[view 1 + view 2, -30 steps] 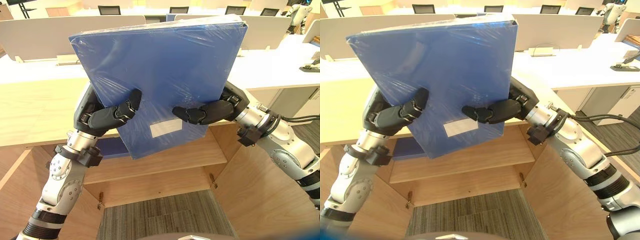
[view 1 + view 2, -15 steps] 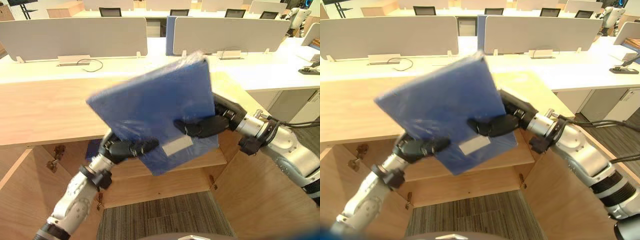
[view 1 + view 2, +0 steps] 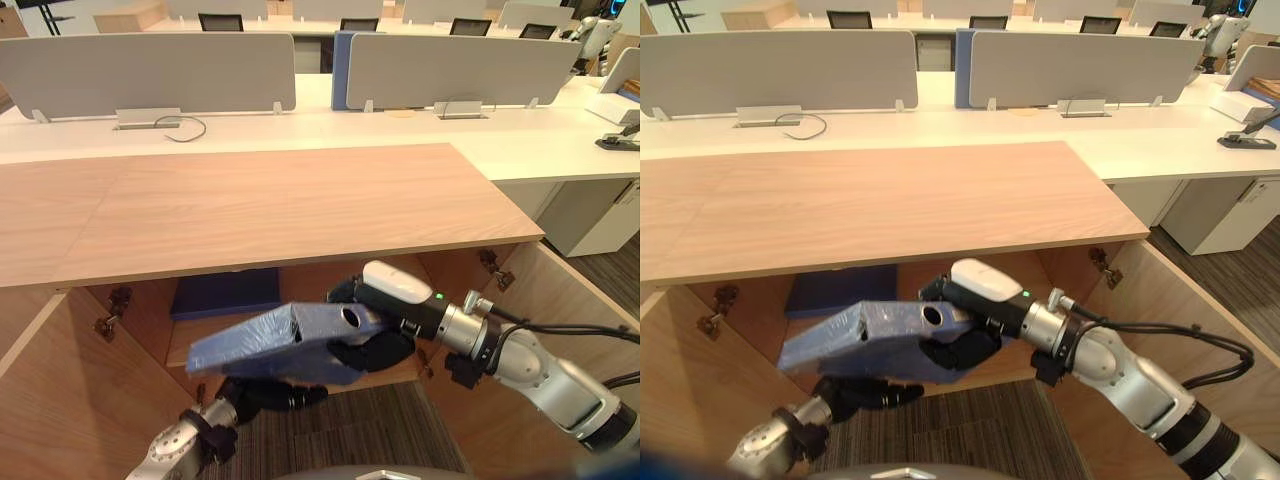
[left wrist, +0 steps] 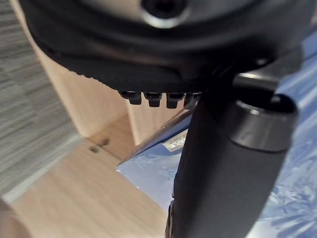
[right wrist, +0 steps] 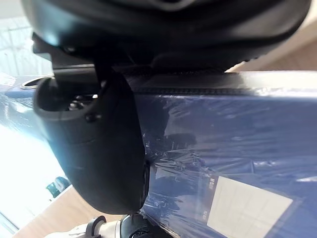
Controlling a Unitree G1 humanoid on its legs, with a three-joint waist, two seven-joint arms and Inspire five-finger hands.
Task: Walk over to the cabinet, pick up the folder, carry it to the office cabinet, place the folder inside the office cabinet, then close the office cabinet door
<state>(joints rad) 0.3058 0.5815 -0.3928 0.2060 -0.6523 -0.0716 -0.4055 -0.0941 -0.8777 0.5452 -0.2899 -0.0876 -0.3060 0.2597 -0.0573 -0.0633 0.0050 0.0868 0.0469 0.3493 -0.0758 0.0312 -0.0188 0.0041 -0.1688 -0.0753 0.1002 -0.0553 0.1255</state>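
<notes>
folder nearly flat at the cabinet mouth — right hand pinches it, left hand grips underneath

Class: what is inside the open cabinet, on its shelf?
A flat dark blue item lies on the left part of the shelf. The held folder and the right robot hand cover much of the rest.

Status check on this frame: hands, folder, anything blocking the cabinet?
The folder gripped by right hand and left hand. It lies near flat at the open office cabinet mouth, not yet set down. Another blue binder inside, left side.
</notes>
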